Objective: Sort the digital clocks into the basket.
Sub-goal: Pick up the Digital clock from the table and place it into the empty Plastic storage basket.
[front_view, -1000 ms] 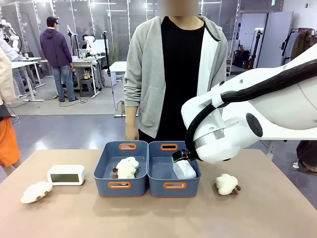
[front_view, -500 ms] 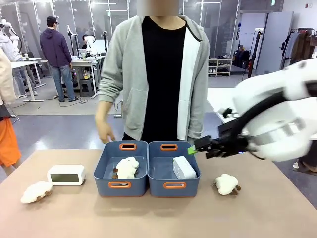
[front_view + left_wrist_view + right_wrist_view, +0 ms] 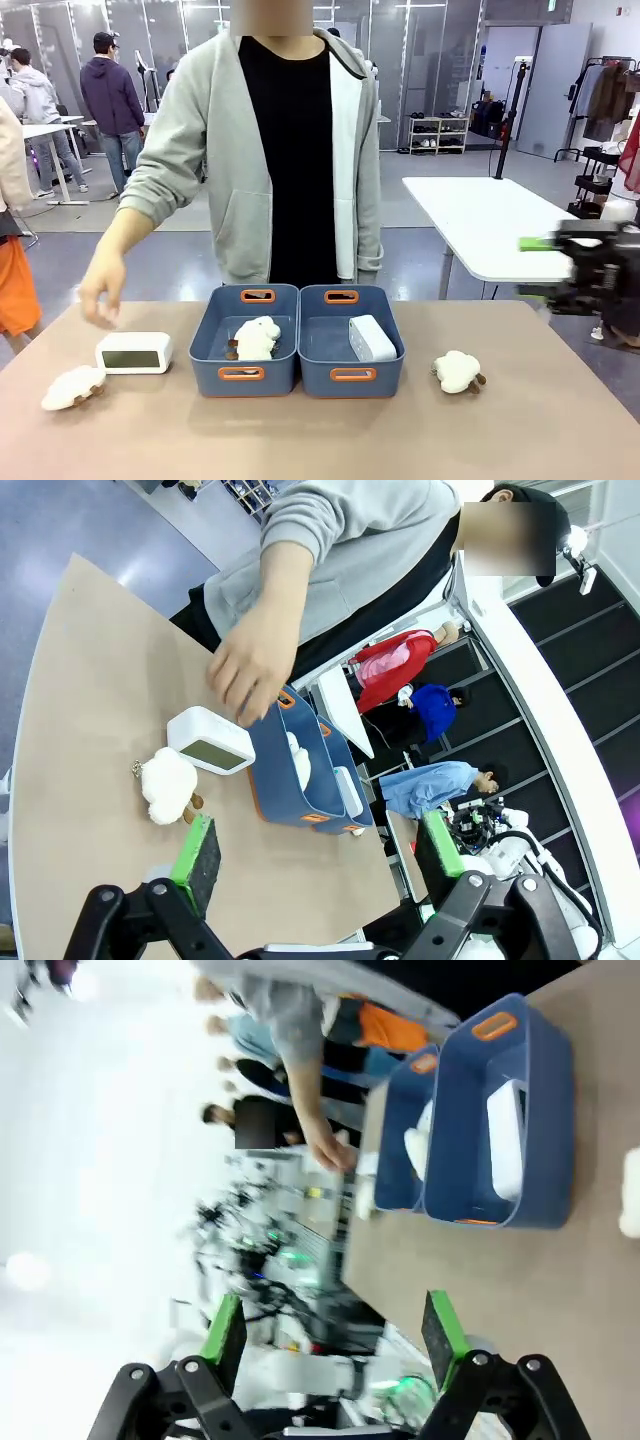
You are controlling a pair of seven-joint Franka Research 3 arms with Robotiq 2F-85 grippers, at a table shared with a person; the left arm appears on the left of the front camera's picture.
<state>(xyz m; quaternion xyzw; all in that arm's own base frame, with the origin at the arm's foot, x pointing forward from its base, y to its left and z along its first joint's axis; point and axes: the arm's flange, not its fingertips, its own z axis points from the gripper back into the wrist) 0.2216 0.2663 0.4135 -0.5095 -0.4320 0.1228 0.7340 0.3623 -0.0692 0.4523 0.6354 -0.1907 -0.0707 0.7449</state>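
Note:
One white digital clock [image 3: 371, 338] lies in the right-hand blue-grey basket [image 3: 352, 375]. The other digital clock [image 3: 133, 352] sits on the table at the left, display facing me, with the person's hand [image 3: 102, 292] hovering just above it. My right gripper [image 3: 535, 268] hangs blurred at the far right, well off the basket, open and empty. Its wrist view shows the gripper [image 3: 332, 1327] open, with the basket [image 3: 540, 1070] and the clock [image 3: 507, 1138] inside it beyond. My left gripper [image 3: 318, 845] is open above the table, looking at the loose clock [image 3: 210, 747] and the hand [image 3: 252, 665].
The left twin tub [image 3: 243, 375] holds a cream plush toy [image 3: 256, 338]. More plush toys lie at the front left [image 3: 72, 387] and right of the tubs [image 3: 458, 371]. The person stands at the far table edge, behind the tubs.
My right arm has pulled out of the right basket and swung away to the right, leaving the clock inside. The person has shifted left and reached a hand down over the clock on the table.

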